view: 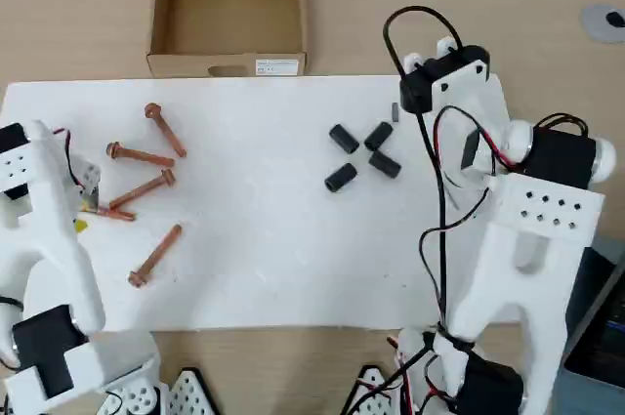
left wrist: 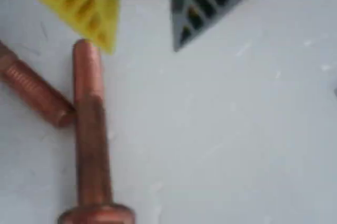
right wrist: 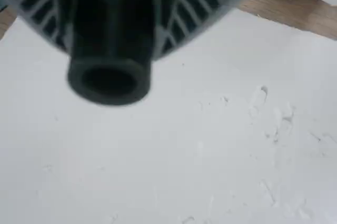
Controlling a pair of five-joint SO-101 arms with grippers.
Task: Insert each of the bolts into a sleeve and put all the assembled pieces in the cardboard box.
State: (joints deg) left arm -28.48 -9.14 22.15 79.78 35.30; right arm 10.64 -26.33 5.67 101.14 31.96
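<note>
the right gripper (right wrist: 113,23) is clamping a black sleeve (right wrist: 109,71). the left gripper (left wrist: 145,29) is hovering over copper bolts (left wrist: 92,129), grip unclear.

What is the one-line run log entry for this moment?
right tool: shut on sleeve | left tool: over bolts | loose sleeves: four on white sheet | cardboard box: empty

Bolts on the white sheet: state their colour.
The bolts are copper-coloured, clearest in the left wrist view.
</note>
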